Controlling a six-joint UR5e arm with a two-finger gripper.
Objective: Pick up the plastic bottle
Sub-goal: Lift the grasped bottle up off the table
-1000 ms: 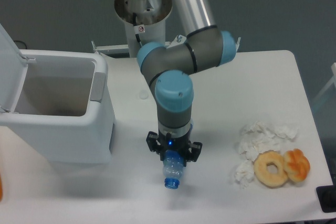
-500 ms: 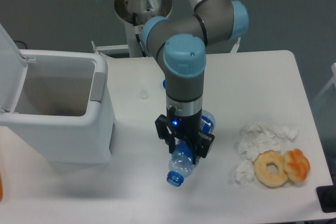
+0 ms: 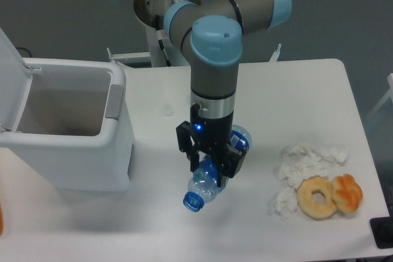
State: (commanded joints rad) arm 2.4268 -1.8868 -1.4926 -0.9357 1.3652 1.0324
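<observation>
Above the bench [image 3: 153, 225]: bottle [image 3: 202, 185], clamped in fingers [image 3: 210, 168], neck tilted down-left. Raised higher than a second ago, clear of the surface; pickup judged essentially done.

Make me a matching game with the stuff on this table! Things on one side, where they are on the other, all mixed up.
Things:
1. plastic bottle
2. white bin
3. doughnut
4. crumpled tissues

Places:
A. open, at the left side of the table
B. clamped in the gripper, neck pointing down-left
C. beside a small pastry, near the right edge
D. just above the doughnut

Pairs: 1-B, 2-A, 3-C, 4-D
</observation>
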